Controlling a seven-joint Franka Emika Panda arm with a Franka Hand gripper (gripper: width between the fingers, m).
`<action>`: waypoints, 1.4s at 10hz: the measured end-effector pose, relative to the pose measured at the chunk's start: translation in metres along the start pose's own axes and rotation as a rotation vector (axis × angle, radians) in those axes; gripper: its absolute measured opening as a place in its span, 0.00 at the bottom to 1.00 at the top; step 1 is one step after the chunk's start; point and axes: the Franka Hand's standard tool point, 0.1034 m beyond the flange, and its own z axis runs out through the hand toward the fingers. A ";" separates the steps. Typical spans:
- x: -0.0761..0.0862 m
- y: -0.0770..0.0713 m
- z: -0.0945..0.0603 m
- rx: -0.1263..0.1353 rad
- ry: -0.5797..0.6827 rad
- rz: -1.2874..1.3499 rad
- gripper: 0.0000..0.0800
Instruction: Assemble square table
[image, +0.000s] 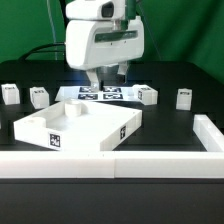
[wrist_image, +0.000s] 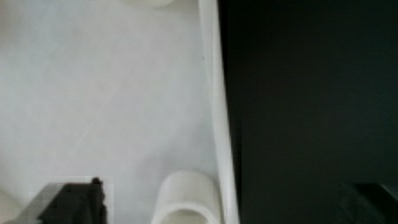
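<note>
The square table top (image: 80, 122) is a white rimmed tray with a tag on its front wall, lying on the black table. Several small white tagged legs stand behind it: two at the exterior view's left (image: 10, 93) (image: 38, 95) and two at the right (image: 148, 95) (image: 184, 98). My gripper (image: 105, 74) hangs under the white arm above the top's far side. In the wrist view the gripper (wrist_image: 222, 205) is open and empty. Its dark fingers (wrist_image: 71, 205) straddle the top's rim (wrist_image: 217, 100) beside a round corner socket (wrist_image: 187, 198).
The marker board (image: 105, 93) lies behind the table top, under the arm. A low white L-shaped wall (image: 120, 160) runs along the front and up the exterior view's right side (image: 207, 130). A green backdrop stands behind the table.
</note>
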 end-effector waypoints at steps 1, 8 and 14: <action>-0.004 -0.003 0.011 0.015 -0.010 0.004 0.81; -0.012 -0.012 0.035 0.045 -0.029 0.000 0.66; -0.012 -0.012 0.035 0.044 -0.029 0.000 0.07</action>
